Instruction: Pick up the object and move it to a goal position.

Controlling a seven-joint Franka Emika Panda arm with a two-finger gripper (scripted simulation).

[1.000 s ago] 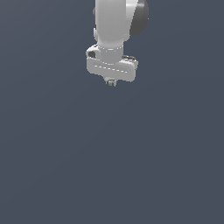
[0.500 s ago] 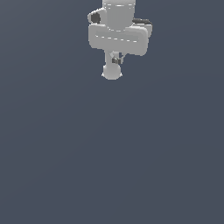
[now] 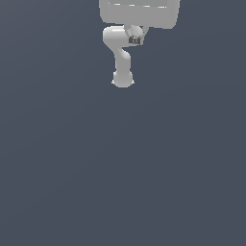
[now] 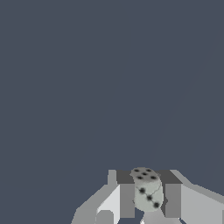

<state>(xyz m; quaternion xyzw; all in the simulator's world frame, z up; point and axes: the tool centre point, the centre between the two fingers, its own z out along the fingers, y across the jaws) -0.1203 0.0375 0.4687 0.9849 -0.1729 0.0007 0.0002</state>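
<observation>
Plain dark grey background everywhere. One tool (image 4: 148, 199), closed on one pale die (image 4: 147, 189) with black dots, held between two fingers (image 4: 127, 200).

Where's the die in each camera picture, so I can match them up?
Exterior view: the die is a small speckled patch at the gripper, near top centre.
Wrist view: the die sits low in the picture, between the end effector fingers.
Shared landmark: the plain dark grey floor.
</observation>
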